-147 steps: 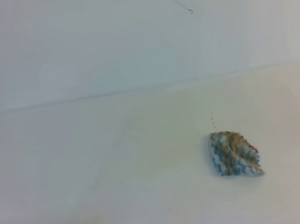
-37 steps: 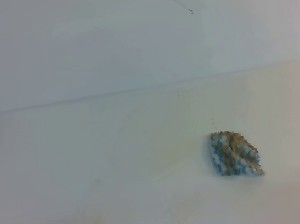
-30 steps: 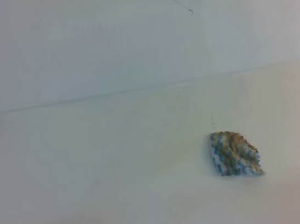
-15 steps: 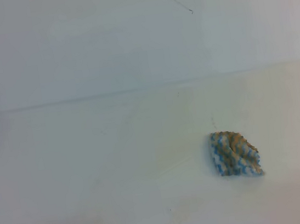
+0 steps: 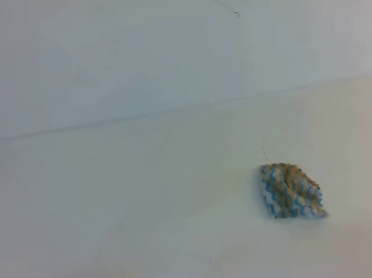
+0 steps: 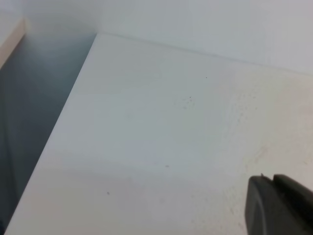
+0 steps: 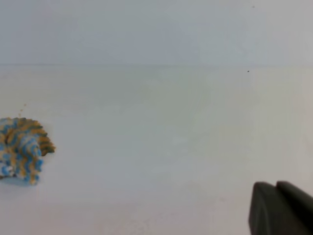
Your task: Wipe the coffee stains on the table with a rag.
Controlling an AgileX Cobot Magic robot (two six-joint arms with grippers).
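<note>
The rag [image 5: 291,190], a crumpled cloth with blue, white and tan stripes, lies alone on the white table [image 5: 110,190], right of centre. In the right wrist view the rag [image 7: 22,149] sits at the far left, well away from my right gripper [image 7: 275,185], whose black tips are pressed together at the bottom right. My left gripper [image 6: 272,178] also shows only as dark tips touching each other, low over the bare table [image 6: 146,122]. Neither gripper appears in the exterior high view. The coffee stains show in no view.
A pale wall [image 5: 160,46] rises behind the table's far edge, with a small dark mark [image 5: 236,14] on it. The table's left edge drops into a dark gap [image 6: 29,122]. A faint dotted streak [image 5: 264,149] lies just above the rag.
</note>
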